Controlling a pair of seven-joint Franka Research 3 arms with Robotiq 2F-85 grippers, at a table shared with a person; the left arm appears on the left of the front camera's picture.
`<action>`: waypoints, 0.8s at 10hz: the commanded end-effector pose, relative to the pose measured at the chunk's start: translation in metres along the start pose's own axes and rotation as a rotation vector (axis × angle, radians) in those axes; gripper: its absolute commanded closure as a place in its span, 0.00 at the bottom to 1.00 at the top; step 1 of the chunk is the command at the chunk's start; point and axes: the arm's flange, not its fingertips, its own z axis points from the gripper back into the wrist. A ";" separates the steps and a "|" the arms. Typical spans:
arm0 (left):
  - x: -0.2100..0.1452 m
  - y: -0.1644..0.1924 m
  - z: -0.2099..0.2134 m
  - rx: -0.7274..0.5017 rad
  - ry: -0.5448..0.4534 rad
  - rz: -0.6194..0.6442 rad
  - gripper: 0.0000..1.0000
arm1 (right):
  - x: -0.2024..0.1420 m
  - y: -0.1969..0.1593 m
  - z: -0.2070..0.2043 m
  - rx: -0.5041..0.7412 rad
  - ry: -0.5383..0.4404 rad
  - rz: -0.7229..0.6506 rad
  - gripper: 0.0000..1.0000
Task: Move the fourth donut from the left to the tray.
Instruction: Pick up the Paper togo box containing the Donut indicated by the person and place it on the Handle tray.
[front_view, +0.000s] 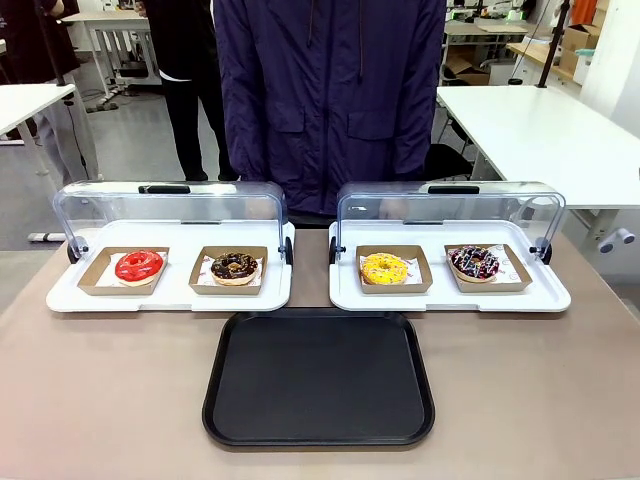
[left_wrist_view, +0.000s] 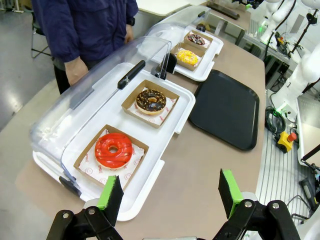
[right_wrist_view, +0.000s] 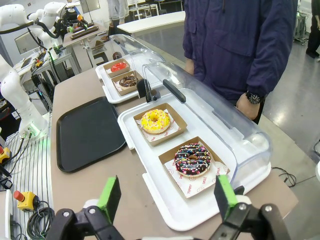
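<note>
The fourth donut (front_view: 474, 262), dark chocolate with white and pink drizzle, lies in a brown cardboard holder at the right end of the right white tray (front_view: 450, 300). In the right wrist view the fourth donut (right_wrist_view: 192, 160) sits just beyond my open right gripper (right_wrist_view: 169, 196), which holds nothing. The black tray (front_view: 319, 378) rests on the table in front of the two white trays, and the black tray (right_wrist_view: 87, 133) shows again at left. My left gripper (left_wrist_view: 170, 192) stands open and empty near the red donut (left_wrist_view: 113, 150); the fourth donut (left_wrist_view: 196, 39) is far off.
The left white tray (front_view: 170, 295) holds the red donut (front_view: 139, 266) and a chocolate donut (front_view: 234, 267) with gold sprinkles. A yellow donut (front_view: 384, 268) sits beside the fourth one. Both clear domed lids (front_view: 450, 205) are swung open. A person (front_view: 330, 100) in a dark jacket stands behind.
</note>
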 end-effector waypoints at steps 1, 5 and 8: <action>0.000 -0.004 0.000 0.001 -0.009 -0.010 0.00 | 0.001 0.000 0.000 0.004 -0.008 0.009 0.00; 0.000 -0.004 0.000 0.001 -0.009 -0.010 0.00 | 0.001 0.000 0.000 0.004 -0.008 0.009 0.00; 0.000 -0.004 0.000 0.001 -0.009 -0.010 0.00 | 0.001 0.000 0.000 0.004 -0.008 0.009 0.00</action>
